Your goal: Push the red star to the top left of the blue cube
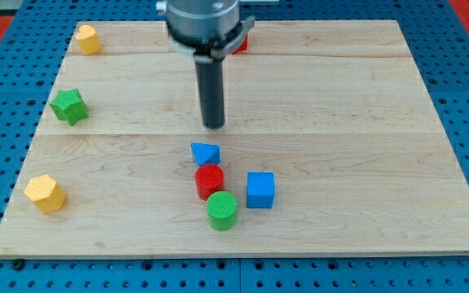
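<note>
Red star (241, 42) peeks out behind the arm, beyond my tip (214, 125); blue cube (260, 190) sits nearer, rightward. No claw fitted.

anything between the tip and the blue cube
In the camera view, nothing lies squarely between my tip and the blue cube; the blue triangular block sits just to the view's left of that line.

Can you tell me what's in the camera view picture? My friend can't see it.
My tip sits just above the blue triangle, red cylinder, green cylinder and blue cube, clustered mid-board. A red block peeks from behind the arm at the view's top.
</note>
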